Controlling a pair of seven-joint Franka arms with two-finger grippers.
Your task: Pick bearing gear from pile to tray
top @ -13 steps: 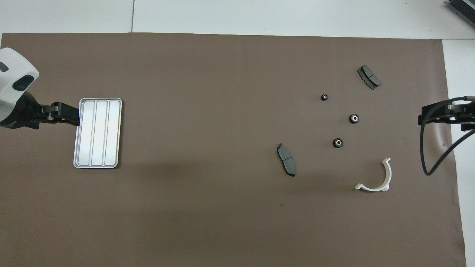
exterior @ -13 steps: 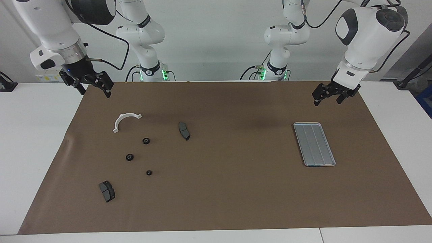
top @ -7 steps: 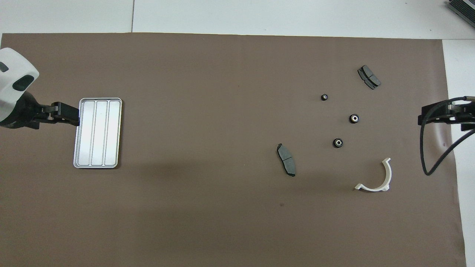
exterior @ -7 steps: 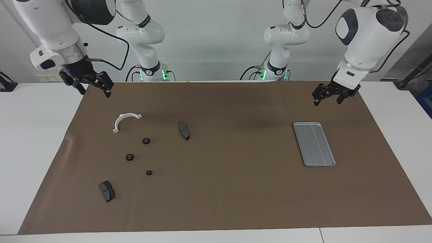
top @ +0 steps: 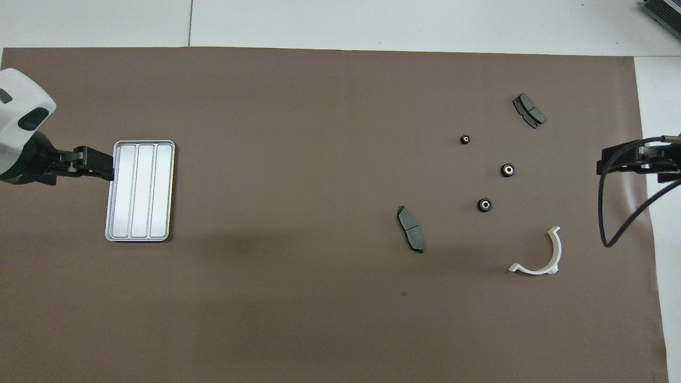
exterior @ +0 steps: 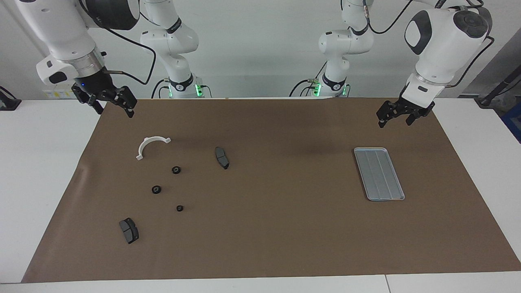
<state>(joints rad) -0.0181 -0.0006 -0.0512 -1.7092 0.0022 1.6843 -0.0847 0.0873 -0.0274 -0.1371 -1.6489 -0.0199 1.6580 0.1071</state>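
Black gears (top: 508, 170) beside white bracket (top: 538, 254)

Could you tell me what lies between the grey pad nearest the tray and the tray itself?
Only bare brown mat lies between that pad and the tray, clearest in the overhead view.

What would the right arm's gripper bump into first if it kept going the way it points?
Probably just the brown mat. The right gripper points down over the mat's corner; the white bracket lies past it, likely off its line, though depth is unclear.

Both my arms hang raised with wrists bent downward. My left gripper (exterior: 394, 115) has its fingers spread apart. My right gripper (exterior: 114, 106) is spread wide too.
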